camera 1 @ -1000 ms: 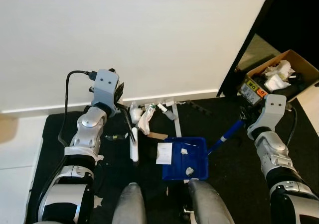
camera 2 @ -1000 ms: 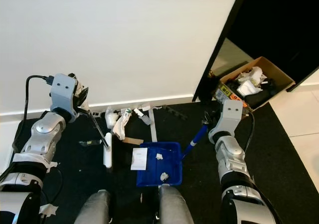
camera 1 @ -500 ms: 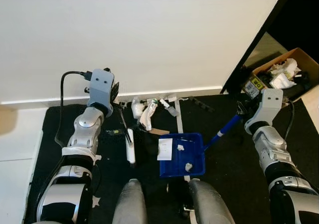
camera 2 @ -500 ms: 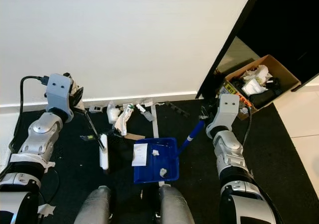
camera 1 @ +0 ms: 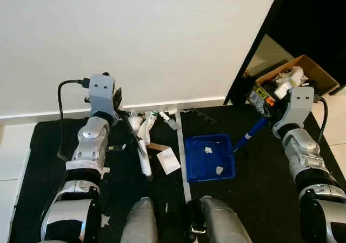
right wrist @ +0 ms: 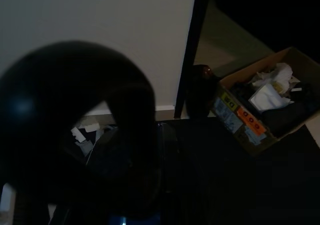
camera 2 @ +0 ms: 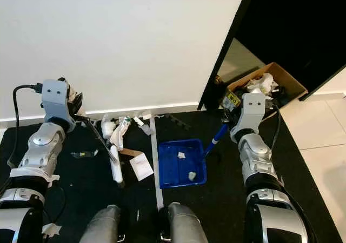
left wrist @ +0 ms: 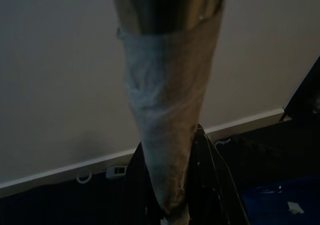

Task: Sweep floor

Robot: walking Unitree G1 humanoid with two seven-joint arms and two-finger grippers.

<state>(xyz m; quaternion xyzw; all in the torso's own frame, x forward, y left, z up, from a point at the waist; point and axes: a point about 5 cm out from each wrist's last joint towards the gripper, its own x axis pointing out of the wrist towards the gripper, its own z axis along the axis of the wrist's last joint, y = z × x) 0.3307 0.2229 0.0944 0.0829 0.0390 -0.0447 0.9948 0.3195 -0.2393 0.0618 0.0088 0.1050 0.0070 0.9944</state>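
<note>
We saw the left end effector (camera 1: 116, 100) clenched on the upper end of the broom handle (camera 2: 96, 136), which slanted down to the white broom head (camera 1: 144, 160) lying on the black mat (camera 1: 48, 162). In the left wrist view a tape-wrapped stretch of that handle (left wrist: 165, 135) ran between the dark fingers. The right end effector (camera 1: 268, 116) gripped the top of the dustpan's blue handle (camera 1: 246, 136); we could not make out its fingers clearly, though the handle hung from it. The blue dustpan (camera 1: 210, 157) sat flat on the mat just beyond the robot's right knee, with two crumpled white scraps (camera 1: 218, 170) inside. A white paper slip (camera 1: 168, 160) lay on the mat between broom head and dustpan, touching neither. More litter (camera 1: 147, 125) was heaped at the mat's far edge against the white wall (camera 1: 140, 32) and its baseboard. Past the mat's far right corner, beside a dark doorway, stood an open cardboard box (camera 1: 292, 81) of rubbish.
</note>
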